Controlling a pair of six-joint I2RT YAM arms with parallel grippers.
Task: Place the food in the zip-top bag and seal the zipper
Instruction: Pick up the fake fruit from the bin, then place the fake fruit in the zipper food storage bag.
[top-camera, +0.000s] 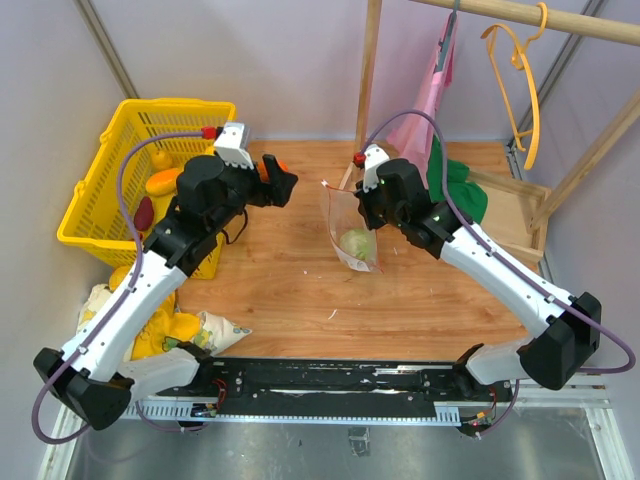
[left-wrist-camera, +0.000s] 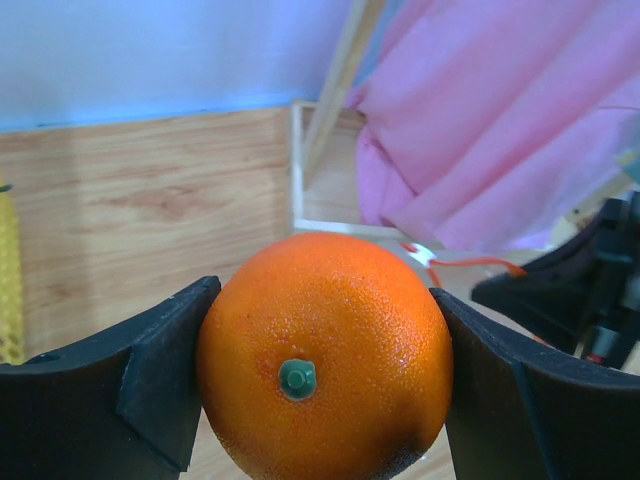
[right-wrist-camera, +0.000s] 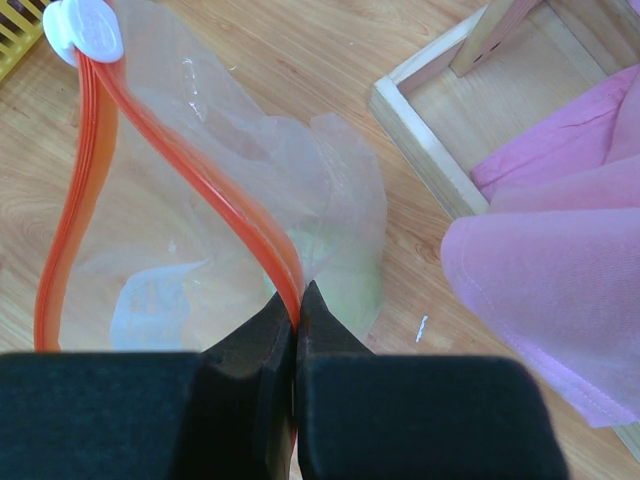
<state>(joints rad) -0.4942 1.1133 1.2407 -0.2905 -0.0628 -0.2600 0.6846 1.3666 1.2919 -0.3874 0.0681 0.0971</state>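
Left gripper (top-camera: 283, 185) clamps the toy orange (left-wrist-camera: 325, 330) between wide-set jaws; right gripper (right-wrist-camera: 297, 310) pinches tight on the zipper (right-wrist-camera: 200, 170), zip-top bag (right-wrist-camera: 190, 270) gaping, pale green food (top-camera: 356, 242) inside.

The overhead view looks down on the table (top-camera: 300, 295); both close wrist views share the pink cloth (left-wrist-camera: 500, 120).

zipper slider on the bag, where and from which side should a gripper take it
Probably pinch the white slider across its sides, coming in from beyond it: it stands clear at the far end of the zipper, one lip of which the right gripper pins.
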